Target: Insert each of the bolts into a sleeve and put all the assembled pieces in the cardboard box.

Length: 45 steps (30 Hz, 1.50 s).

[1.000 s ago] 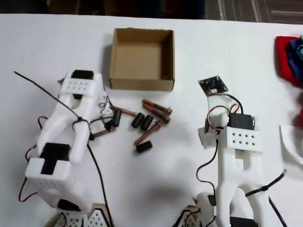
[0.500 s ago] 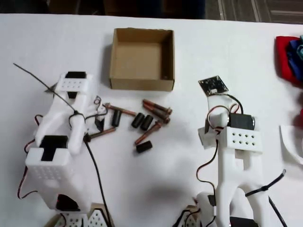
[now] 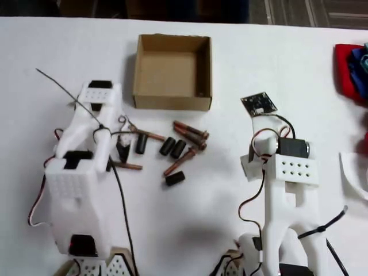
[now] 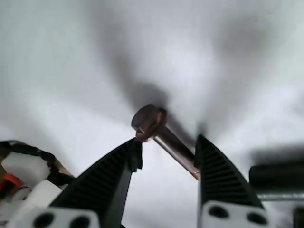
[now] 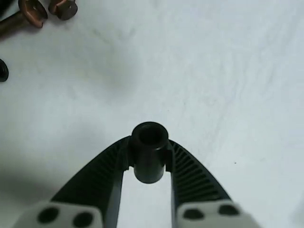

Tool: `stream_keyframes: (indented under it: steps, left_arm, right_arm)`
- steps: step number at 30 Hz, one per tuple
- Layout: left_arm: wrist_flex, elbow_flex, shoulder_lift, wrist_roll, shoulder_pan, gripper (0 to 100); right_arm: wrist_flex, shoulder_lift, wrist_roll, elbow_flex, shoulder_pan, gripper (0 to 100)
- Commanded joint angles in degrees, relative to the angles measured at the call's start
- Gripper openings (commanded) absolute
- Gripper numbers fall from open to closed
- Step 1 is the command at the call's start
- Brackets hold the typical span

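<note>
A white table [image 3: 230, 57] carries everything. At its far side in the high view stands the cardboard box [image 3: 172, 99], open at the top. Inside it shows plain brown floor, with one small dark speck in the near right corner that is too small to identify.

Just in front of the box lies the loose hardware. Several loose bolts [image 3: 190, 128] and four loose sleeves [image 3: 167, 146] are scattered in a cluster, some touching, none joined as far as the high view tells.

The left gripper [image 4: 168, 142] is at the left edge of this cluster, low over the table. Its jaws are spread, with a copper bolt [image 4: 148, 121] lying aslant between them. The bolt's round head is by one fingertip and its shank runs toward the other. Whether either finger touches the bolt cannot be told. A black cylinder [image 4: 275, 175], seemingly one of the loose sleeves, lies just beside that gripper.

The right gripper [image 5: 149, 148] is well apart from the box, on the right side of the table. It pinches a black sleeve [image 5: 149, 164] between its ribbed fingers. The sleeve's open bore faces the wrist camera. Beyond it on the white surface lie two bolt heads [image 5: 32, 12].

A small circuit board [image 3: 259, 104] rests ahead of the right arm, and a red cloth [image 3: 349, 69] sits at the table's right edge.
</note>
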Motion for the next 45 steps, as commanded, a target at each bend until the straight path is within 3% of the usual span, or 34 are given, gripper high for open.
stream_keyframes:
  steps: [1,4,11,13,16,19,28,33,38,45]
  left_arm:
    - [1.8,-3.0,2.9,-6.2,1.8,21]
    - [1.8,-4.1,6.7,-10.9,2.2,21]
    - [3.3,-7.7,10.9,-11.6,-0.2,21]
    - [3.3,-8.4,10.6,-12.4,-0.6,14]
    - [3.3,-10.4,10.6,-23.3,0.3,2]
    - [3.3,-10.7,10.6,-35.7,2.4,3]
    - [3.3,-10.5,10.6,-60.8,2.7,2]
    - [3.2,-12.5,10.6,-59.8,1.9,3]
    - [3.2,-17.2,10.6,-59.4,1.8,10]
    - [0.2,-22.1,10.6,-59.5,0.8,10]
  right_arm:
    - [-0.3,-2.0,0.3,-0.4,0.5,2.1]
    - [-0.2,-2.0,0.3,-0.4,0.5,2.1]
    - [0.8,-2.1,0.3,-0.4,0.5,2.1]
    - [0.8,-2.1,0.3,-0.4,0.5,2.1]
    - [0.8,-2.1,0.3,-0.5,0.5,2.1]
    - [0.8,-2.1,0.3,-0.5,0.5,2.1]
    - [1.6,-2.1,0.3,-0.4,0.5,2.1]
    - [2.6,-5.1,0.3,-0.4,0.1,2.1]
    - [4.4,-14.3,0.3,-0.3,0.0,2.1]
    - [4.5,-24.2,0.4,6.4,0.0,2.1]
